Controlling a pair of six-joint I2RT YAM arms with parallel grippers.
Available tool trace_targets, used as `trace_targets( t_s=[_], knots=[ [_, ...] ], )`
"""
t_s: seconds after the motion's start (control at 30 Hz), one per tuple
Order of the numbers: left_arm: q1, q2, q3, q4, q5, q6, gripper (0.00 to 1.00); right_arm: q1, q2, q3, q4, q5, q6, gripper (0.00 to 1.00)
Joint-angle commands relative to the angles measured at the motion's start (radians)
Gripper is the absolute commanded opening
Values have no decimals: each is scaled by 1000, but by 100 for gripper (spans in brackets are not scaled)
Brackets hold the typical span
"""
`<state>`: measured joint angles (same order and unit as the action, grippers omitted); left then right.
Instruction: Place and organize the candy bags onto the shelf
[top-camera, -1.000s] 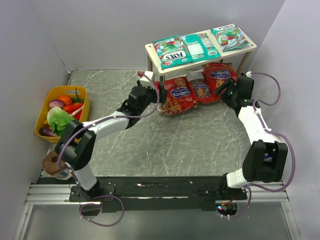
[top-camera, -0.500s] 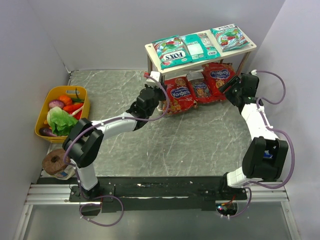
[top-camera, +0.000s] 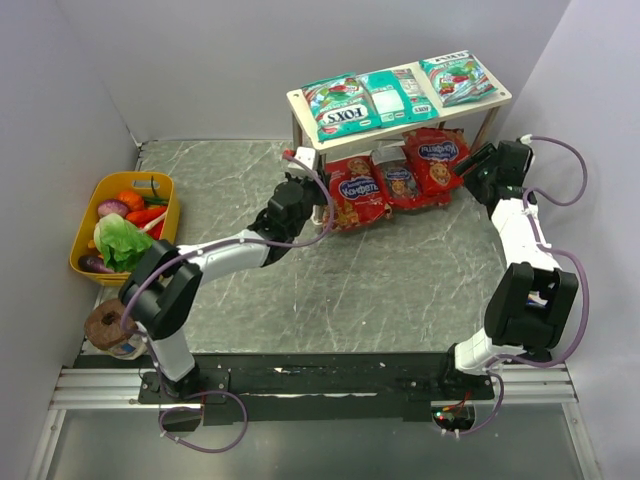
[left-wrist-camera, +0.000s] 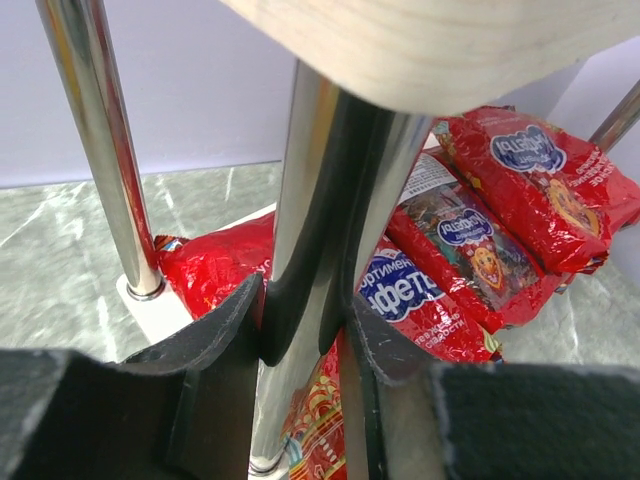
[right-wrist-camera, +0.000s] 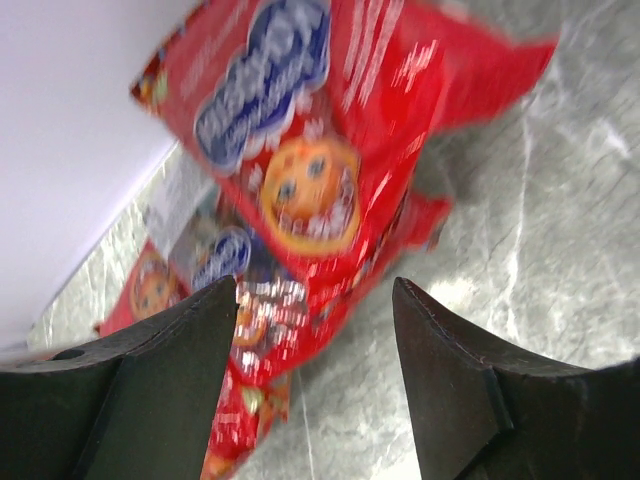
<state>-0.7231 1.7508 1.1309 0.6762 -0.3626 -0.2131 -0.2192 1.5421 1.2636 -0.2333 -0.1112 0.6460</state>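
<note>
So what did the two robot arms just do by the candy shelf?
The left gripper slid forward to the shelf; its fingers now sit either side of the front left leg, seemingly closed on it. The right gripper, open and empty, pulled back to the right, away from the red bags. The shelf, red bags and green bags stayed about where they were.
</note>
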Motion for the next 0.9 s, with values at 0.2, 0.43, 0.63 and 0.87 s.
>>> trace_targets(
  t_s=[0.2, 0.43, 0.63, 0.87],
  knots=[
    [34, -220, -154, -62, -124, -48, 1, -34, 35, 102, 22, 58, -61, 73],
    [91, -252, -169, -159, 11, -115, 1, -32, 111, 149, 139, 1, -262, 78],
    [139, -258, -169, -245, 126, -175, 1, -26, 153, 96, 390, 31, -310, 79],
    [177, -260, -168, -302, 201, -209, 1, -17, 232, 69, 668, 45, -304, 78]
  ],
)
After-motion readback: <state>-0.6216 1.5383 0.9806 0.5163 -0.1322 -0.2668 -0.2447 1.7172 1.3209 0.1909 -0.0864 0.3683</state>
